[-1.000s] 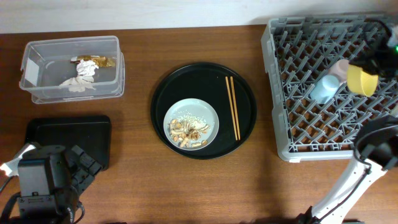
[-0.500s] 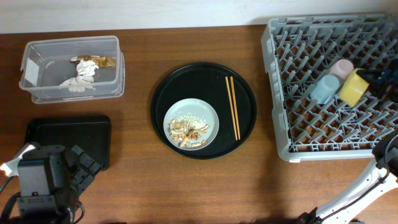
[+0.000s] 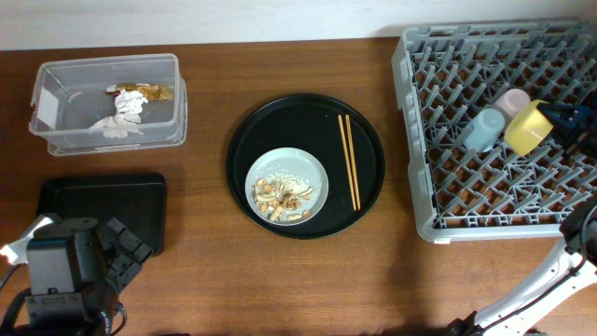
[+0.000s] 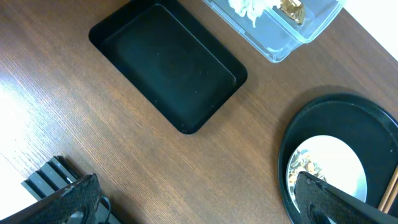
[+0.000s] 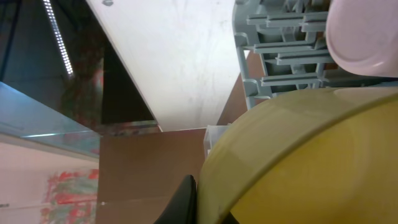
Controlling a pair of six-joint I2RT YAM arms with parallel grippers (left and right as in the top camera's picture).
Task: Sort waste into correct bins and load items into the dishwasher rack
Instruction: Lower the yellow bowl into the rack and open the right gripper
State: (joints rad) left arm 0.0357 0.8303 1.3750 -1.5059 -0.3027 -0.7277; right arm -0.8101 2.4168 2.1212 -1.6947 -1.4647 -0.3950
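Yellow bowl (image 3: 525, 128) had lowered into dishwasher rack (image 3: 448, 56) beside pink cup (image 3: 511, 100); jaws of right gripper (image 3: 562, 119) clamped on its rim; jaws of left gripper (image 4: 196, 208) wide, empty; release likely next.

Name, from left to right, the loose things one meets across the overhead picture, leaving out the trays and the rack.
Clear box → plate → chopsticks → blue cup → pink cup → yellow bowl.

table (image 3: 205, 280), wood | clear box (image 3: 56, 140) | blk rect tray (image 3: 103, 201) | round blk tray (image 3: 280, 121) | grey rack (image 3: 438, 205), prob. flat
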